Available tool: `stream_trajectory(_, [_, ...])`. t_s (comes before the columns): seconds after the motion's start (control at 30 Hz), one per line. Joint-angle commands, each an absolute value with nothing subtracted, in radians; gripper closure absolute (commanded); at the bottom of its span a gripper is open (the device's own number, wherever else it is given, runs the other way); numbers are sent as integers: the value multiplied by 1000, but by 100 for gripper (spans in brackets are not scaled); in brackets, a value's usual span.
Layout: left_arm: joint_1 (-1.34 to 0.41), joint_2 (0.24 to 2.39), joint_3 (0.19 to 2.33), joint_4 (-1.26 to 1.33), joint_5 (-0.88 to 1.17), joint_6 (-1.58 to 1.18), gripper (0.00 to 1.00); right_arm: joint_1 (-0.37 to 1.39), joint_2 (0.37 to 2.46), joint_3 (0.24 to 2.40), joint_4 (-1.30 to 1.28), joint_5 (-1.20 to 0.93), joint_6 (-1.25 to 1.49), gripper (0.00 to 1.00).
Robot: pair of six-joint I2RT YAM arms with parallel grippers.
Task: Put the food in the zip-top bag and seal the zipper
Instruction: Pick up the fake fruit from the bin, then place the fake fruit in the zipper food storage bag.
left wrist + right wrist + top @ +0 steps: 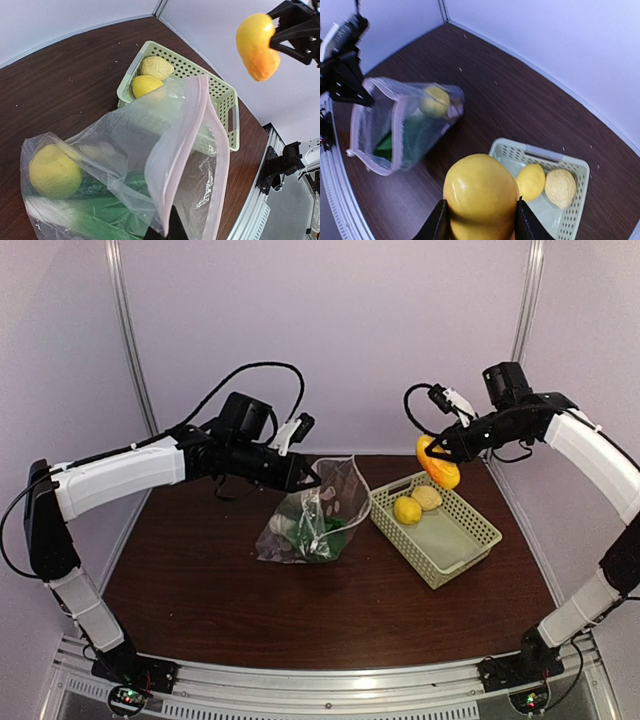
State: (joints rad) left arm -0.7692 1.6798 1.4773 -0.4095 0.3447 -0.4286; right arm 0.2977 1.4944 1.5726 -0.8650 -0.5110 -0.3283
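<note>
From above, we saw the left gripper [306, 478] pinched closed on the top edge of the bag [318, 518]. The bag hung from it down to the table [200, 580], just left of the basket [452, 540]. The right gripper [440, 452] hovered over the basket's far left end, clamped on an orange piece [440, 472].

The left wrist view looked into the bag's mouth. It gaped open, rimmed by the pinkish zipper [202, 120], and inside lay a yellow piece [54, 171] with a green vegetable [100, 207] beneath it. From above, those two were just a pale blur and a green patch behind crinkled film. The same wrist view caught the orange piece in the air to the upper right, well apart from the bag.

The right wrist view showed the grip itself: both fingers [437, 224] pressed against the sides of the orange piece, which looked more yellow there. Beyond it a lemon [530, 181] and a potato [560, 187] sat touching, side by side, in the basket.

The left gripper's fingers were cut off at the bottom edge of its own view, showing only as a dark sliver. We could not make out the zipper's slider in any view. The lower part of the orange piece ran off the right wrist view.
</note>
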Motion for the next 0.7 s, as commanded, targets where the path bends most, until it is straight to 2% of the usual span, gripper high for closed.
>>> stream_trajectory(0.0, [-763,1690,1500,-331,374,-473,100,333,1404,1490,-506,-902,-44,100])
stream_trajectory(0.2, [-764,1683,1532,-321,388,-523,100,506,1343,1430,-231,-967,31,100])
stream_trajectory(0.37, [-764,1653,1540,-297,405,-574,100,623,1416,1452,-163,-1009,44,100])
stream_trajectory(0.67, [-764,1587,1547,-294,454,-615,100,657,1464,1422,-98,-954,-104,100])
